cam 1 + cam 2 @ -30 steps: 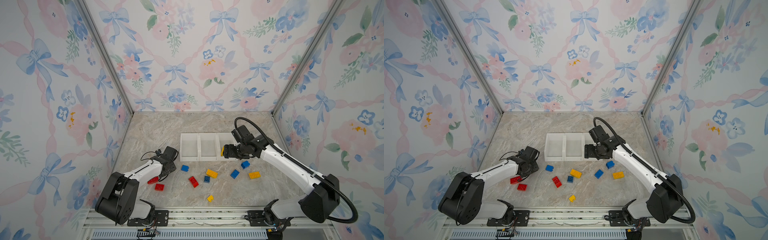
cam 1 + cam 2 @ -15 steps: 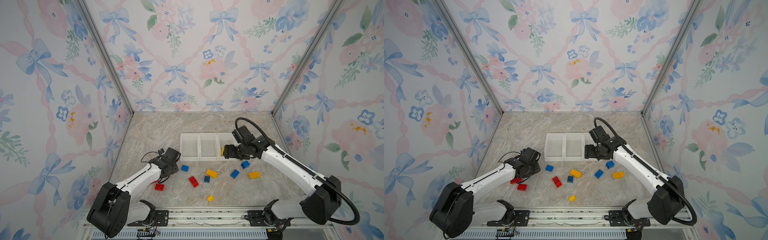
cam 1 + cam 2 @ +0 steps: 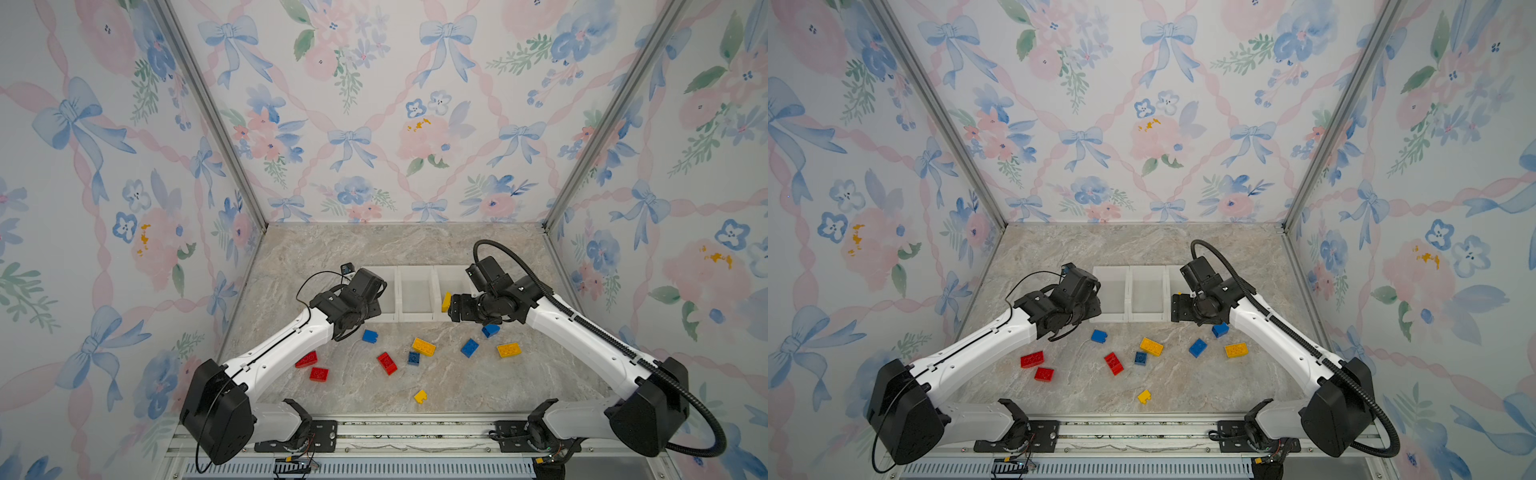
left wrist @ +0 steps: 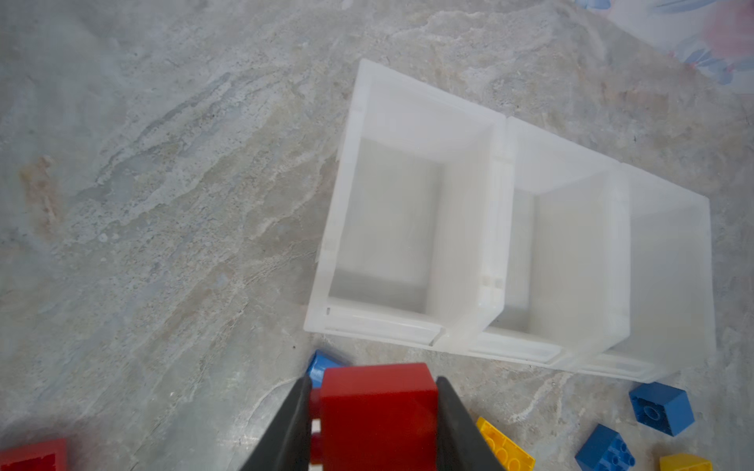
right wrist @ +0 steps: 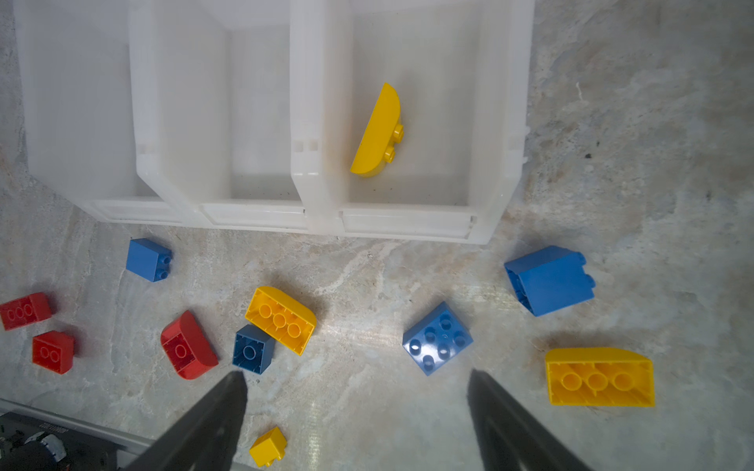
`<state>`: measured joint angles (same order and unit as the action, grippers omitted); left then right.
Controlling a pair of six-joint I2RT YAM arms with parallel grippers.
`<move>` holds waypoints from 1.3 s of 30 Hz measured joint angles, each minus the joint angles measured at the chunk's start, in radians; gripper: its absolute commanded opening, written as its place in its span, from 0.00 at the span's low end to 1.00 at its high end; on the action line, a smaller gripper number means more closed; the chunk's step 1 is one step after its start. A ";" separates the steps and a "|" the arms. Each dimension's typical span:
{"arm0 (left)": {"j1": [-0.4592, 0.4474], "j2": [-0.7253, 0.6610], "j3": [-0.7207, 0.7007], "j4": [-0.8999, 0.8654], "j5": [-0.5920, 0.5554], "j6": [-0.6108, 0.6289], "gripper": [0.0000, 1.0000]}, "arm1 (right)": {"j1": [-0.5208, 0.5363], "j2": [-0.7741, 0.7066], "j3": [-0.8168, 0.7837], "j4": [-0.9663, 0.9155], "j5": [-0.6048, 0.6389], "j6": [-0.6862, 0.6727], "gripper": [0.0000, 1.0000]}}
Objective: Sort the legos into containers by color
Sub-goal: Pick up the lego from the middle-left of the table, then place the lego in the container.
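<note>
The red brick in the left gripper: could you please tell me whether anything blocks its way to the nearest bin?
Nothing visible does. The left gripper holds the red brick short of the empty end bin; a blue brick lies on the table beside it.

No legible text, labels or numbers anywhere

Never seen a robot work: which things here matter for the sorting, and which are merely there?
Job: red brick held by left gripper; yellow brick in the bins; loose bricks; right gripper, open.
Merely there: floral walls; black cable; metal rail.
</note>
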<state>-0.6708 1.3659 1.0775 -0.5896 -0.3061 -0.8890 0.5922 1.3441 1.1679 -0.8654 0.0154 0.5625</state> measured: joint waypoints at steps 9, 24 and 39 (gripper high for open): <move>-0.023 0.260 0.180 0.006 -0.044 0.101 0.16 | 0.000 -0.026 -0.011 0.000 0.014 0.014 0.88; -0.023 0.393 0.213 0.003 -0.092 0.156 0.44 | -0.004 -0.031 -0.034 -0.007 0.022 0.022 0.88; -0.023 0.387 0.222 0.003 -0.099 0.164 0.61 | -0.023 -0.045 -0.060 -0.008 0.022 0.022 0.89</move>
<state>-0.6933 1.7531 1.2995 -0.5861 -0.4053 -0.7250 0.5690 1.2991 1.1076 -0.8730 0.0372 0.5846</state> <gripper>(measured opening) 0.602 0.887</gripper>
